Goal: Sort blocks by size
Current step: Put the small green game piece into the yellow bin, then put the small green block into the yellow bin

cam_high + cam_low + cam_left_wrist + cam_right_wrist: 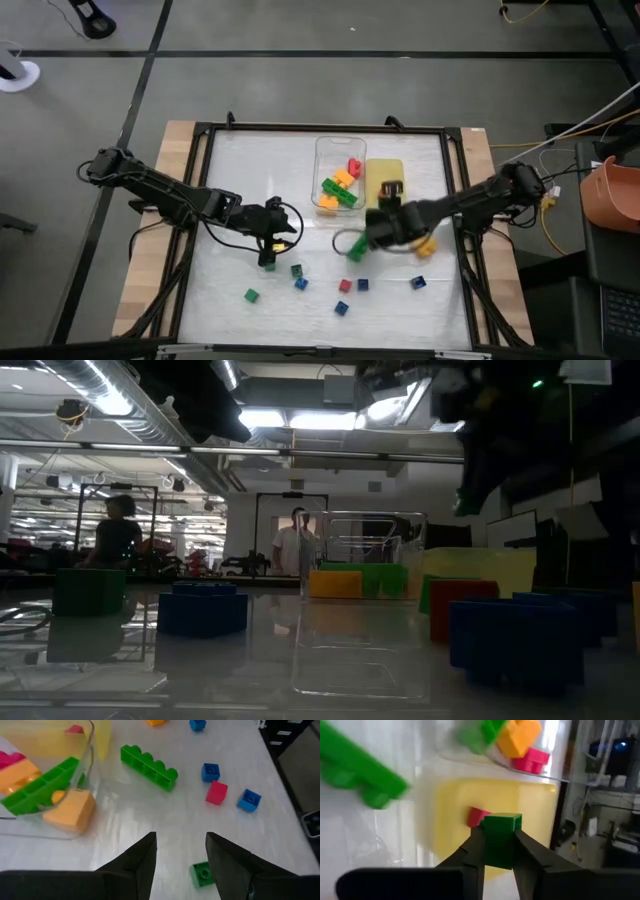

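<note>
- Over the yellow tray (520,795), my right gripper (497,851) pinches a green cube (501,827).
- Left gripper (181,851) hangs open above the white table (150,810), near a green bar (149,767).
- Loose cubes (345,286) sit along the near side.
- Behind the table I see two people (296,540) under ceiling lights.

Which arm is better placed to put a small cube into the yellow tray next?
Right: the right gripper is shut on a small green cube near the yellow tray; the left gripper is open, empty.
</note>
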